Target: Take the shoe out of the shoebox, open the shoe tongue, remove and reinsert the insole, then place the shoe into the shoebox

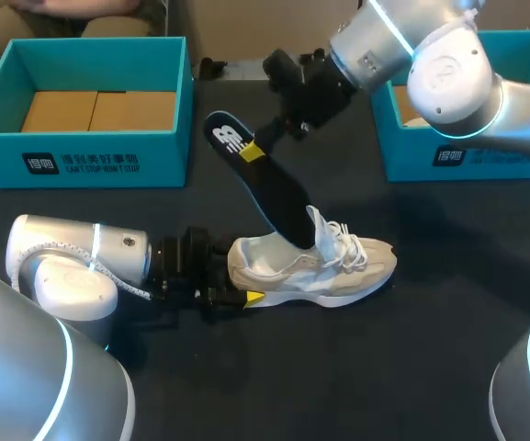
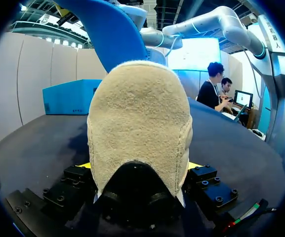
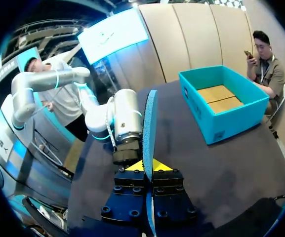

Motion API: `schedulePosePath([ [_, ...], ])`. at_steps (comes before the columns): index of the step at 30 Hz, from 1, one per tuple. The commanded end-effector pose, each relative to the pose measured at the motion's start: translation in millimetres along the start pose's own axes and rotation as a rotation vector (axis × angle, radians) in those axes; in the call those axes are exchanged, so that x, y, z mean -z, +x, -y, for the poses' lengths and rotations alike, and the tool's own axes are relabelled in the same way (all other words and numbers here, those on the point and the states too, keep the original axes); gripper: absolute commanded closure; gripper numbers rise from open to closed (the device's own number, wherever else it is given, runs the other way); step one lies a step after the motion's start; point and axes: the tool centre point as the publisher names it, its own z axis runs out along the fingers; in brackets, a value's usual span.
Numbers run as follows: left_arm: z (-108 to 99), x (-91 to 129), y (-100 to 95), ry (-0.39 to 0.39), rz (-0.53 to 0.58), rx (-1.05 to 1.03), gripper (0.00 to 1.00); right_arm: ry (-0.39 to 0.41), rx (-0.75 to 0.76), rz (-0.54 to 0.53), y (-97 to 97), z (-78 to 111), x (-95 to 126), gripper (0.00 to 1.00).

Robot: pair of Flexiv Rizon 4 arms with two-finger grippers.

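Observation:
A beige and white shoe [image 1: 312, 265] stands on its sole on the dark table, toe to the right. My left gripper [image 1: 251, 296] is at its heel. In the left wrist view the suede heel [image 2: 140, 118] fills the gap, and both yellow fingertips [image 2: 85, 165] press on its sides. A long insole [image 1: 265, 184], black on top and blue underneath, slants up out of the shoe's mouth with its front end still inside. My right gripper [image 1: 255, 150] is shut on its raised heel end. The right wrist view shows the insole [image 3: 149, 123] edge-on between that gripper's [image 3: 148, 165] closed tips.
A teal shoebox [image 1: 81, 101] with a cardboard floor stands at the back left. A second teal box [image 1: 467, 138] stands at the back right, under my right arm. My left arm [image 3: 125, 123] lies low across the table's front left.

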Motion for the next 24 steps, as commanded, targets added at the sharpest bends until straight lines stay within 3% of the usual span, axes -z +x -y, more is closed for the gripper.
schedulePosePath([
  [1,-0.8,-1.3,-1.3,-0.006,-0.001,0.001,1.0,0.003,-0.002,0.028,2.3,-0.7,0.0,1.0],
  [13,-0.8,-1.3,-1.3,-0.006,-0.001,0.001,1.0,-0.02,-0.046,0.043,5.8,-1.3,1.1,1.0],
  [15,-0.8,-1.3,-1.3,-0.006,-0.001,0.001,1.0,-0.122,-0.075,0.076,8.8,-5.6,2.7,1.0],
  [17,-0.8,-1.3,-1.3,-0.006,-0.001,0.001,1.0,-0.17,-0.091,0.101,10.4,-12.3,4.5,1.0],
  [24,-0.8,-1.3,-1.3,-0.006,-0.001,0.001,1.0,-0.268,-0.15,0.115,17.2,-37.1,16.4,1.0],
])
